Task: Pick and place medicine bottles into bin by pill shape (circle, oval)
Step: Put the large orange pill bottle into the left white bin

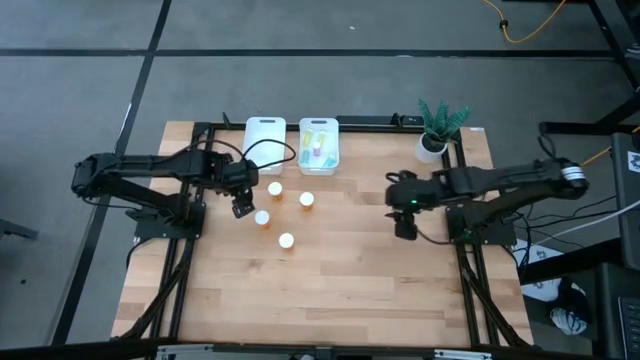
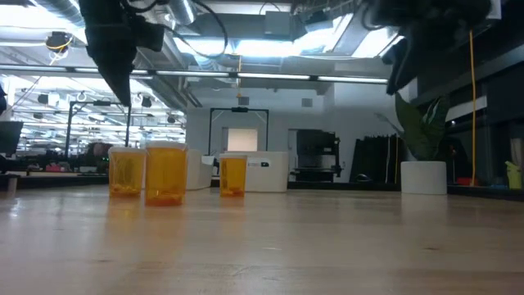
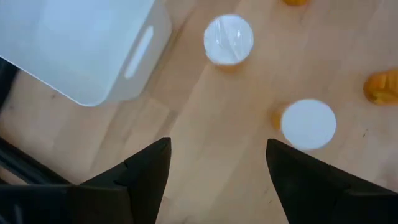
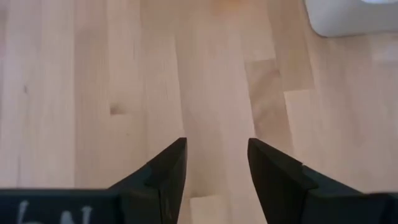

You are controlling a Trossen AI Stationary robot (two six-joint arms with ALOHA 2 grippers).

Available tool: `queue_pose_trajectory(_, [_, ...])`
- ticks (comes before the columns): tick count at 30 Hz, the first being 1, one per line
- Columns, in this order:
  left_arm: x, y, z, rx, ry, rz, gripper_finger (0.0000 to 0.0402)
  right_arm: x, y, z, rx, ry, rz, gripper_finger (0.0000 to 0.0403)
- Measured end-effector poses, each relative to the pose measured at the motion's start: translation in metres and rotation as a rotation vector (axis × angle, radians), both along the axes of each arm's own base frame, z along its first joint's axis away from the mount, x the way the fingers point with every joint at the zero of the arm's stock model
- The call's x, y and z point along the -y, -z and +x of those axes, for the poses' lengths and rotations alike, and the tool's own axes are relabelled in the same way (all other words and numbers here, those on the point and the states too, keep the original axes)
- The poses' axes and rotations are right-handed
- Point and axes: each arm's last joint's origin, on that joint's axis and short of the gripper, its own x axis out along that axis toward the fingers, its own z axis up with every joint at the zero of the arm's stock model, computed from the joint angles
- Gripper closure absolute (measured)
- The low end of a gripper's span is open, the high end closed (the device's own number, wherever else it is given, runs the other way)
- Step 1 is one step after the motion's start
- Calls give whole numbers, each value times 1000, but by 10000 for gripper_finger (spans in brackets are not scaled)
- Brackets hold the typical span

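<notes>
Left gripper [image 1: 241,209] open, empty, above white-capped orange plastic medicine bottles [image 1: 262,218] near worktop centre; light, rigid, slick: grip the body sides. Right gripper [image 1: 405,231] open, idle.

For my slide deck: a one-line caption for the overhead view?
Four orange bottles stand on the table; both arms hover with open end effectors, left, right.

From overhead I cannot read pill shapes inside the orange bottles [image 1: 286,240]; they are too small. The bottles in the right bin [image 1: 319,160] blur together. In the low view, both arms are cut off by the top edge.
</notes>
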Motion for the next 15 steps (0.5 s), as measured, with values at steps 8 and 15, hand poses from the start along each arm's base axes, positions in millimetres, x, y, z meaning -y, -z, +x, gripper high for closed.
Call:
queue_pose_trajectory(8, [-5,5,-1,-7,-23,-34,147,4,27,-48,171,109,91,231])
queue_pose_trajectory(15, [-15,13,12,-1,-68,-24,147,9,30,-62,267,188,12,231])
